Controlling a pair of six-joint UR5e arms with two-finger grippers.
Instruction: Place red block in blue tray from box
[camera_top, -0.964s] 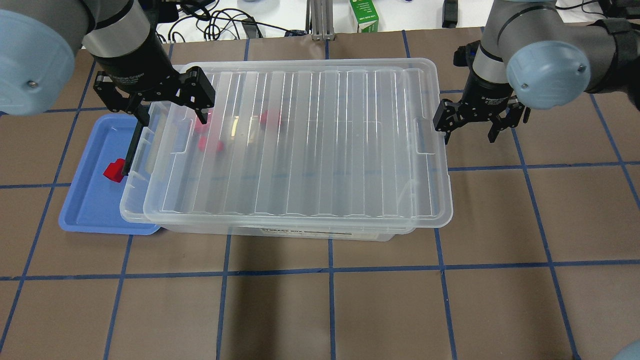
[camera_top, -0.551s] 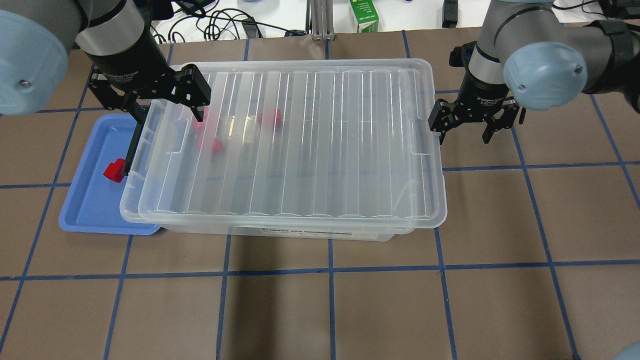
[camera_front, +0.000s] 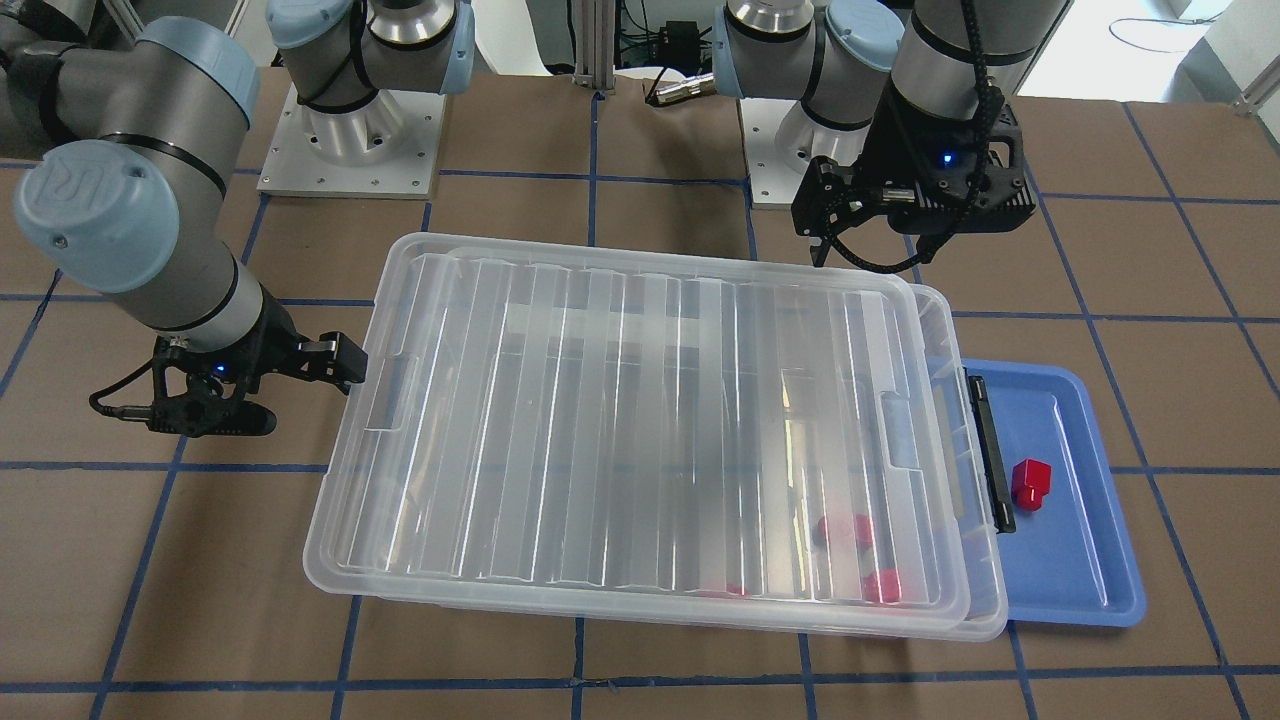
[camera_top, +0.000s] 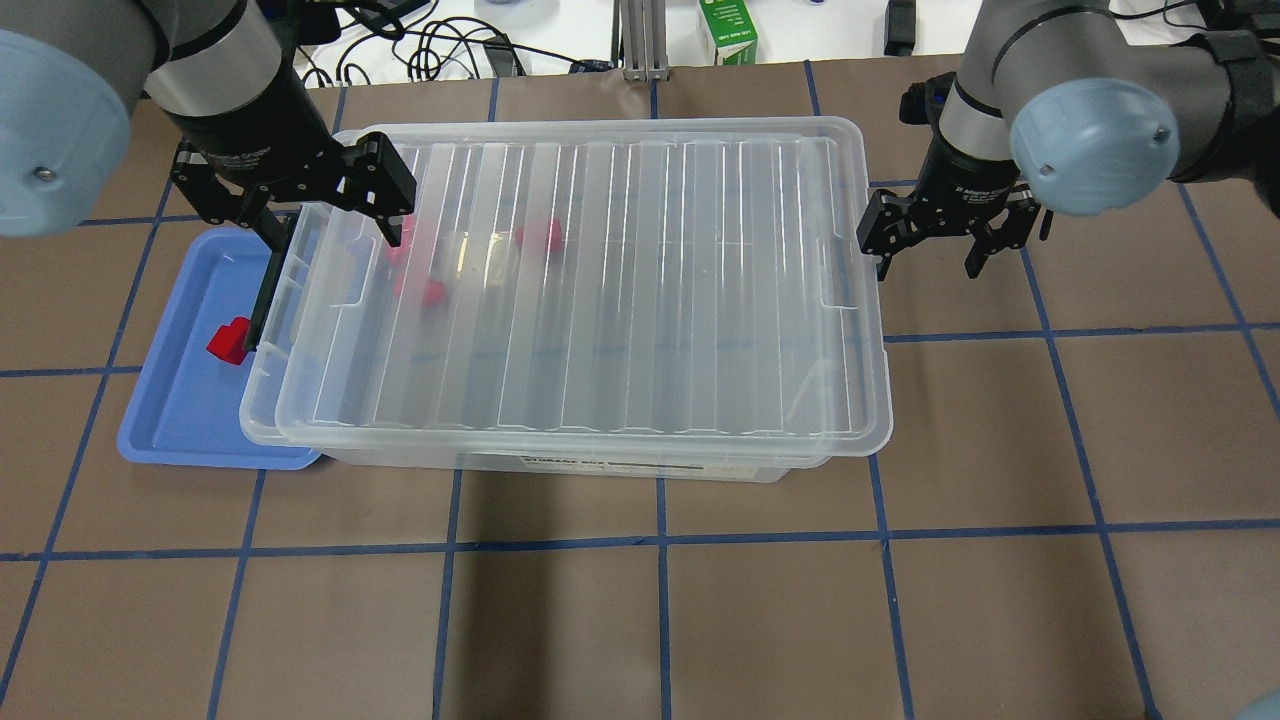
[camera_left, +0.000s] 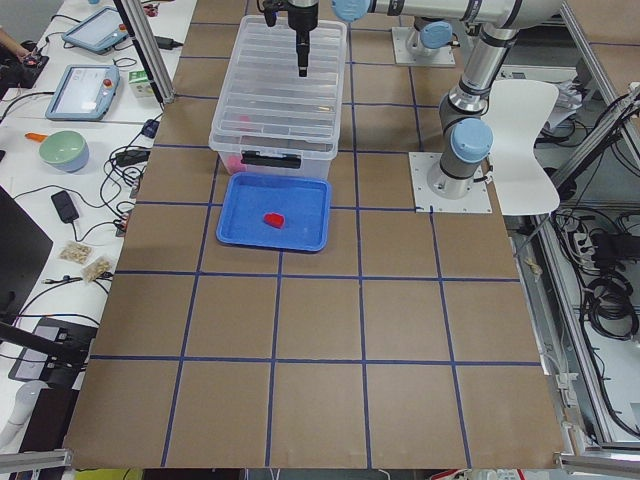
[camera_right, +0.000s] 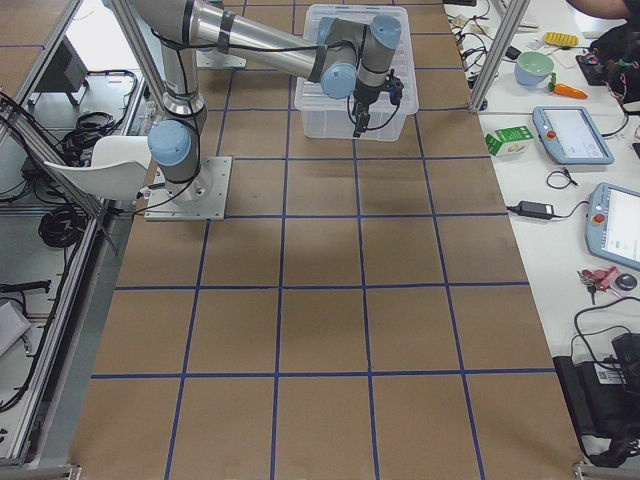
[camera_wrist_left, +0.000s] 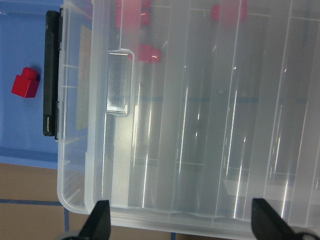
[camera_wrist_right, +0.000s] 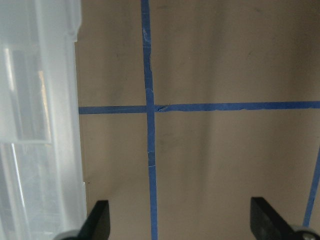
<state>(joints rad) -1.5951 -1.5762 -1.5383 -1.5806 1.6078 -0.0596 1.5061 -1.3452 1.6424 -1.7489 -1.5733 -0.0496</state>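
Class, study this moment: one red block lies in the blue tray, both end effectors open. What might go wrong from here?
1. The lid lies shifted toward the robot's right on the box, overhanging that end; a push from the right end effector might tilt it rather than seat it.
2. The box crowds the blue tray; a nudge from the left end effector could jolt the tray and the red block.
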